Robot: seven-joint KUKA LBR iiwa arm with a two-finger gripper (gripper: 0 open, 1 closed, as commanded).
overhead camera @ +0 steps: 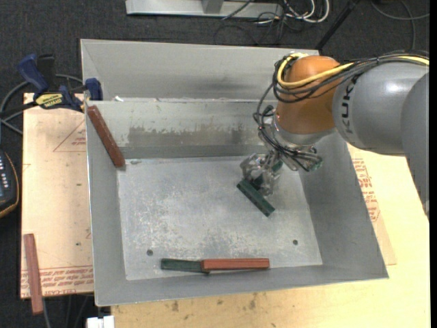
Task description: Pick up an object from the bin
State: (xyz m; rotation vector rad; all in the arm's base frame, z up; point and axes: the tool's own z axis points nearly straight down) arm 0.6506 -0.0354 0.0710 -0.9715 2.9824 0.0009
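Grey metal makes the bin (177, 210), and right of its middle a short dark green bar (259, 201) lies flat on the floor, well apart from the other things. The tool (262, 173) hangs over the bar's upper-left end, below the orange cover (307, 94) of the wrist, and seems to be at or very near that end. Cables and the tool's own metal hide the contact, so whether it is released, clenched or grasping the bar cannot be told. The bar's long axis runs on a slant, from upper left under the tool down to lower right, so most of its length lies on the near side of the tool. A grasp would likely have to close across the narrow width, square to that slant, and nearer the middle to keep the bar from tipping. Along the near wall a second green bar (183, 266) and a red-brown bar (235, 264) lie end to end, touching or overlapping. Another brown bar (104, 137) leans at the far left corner.
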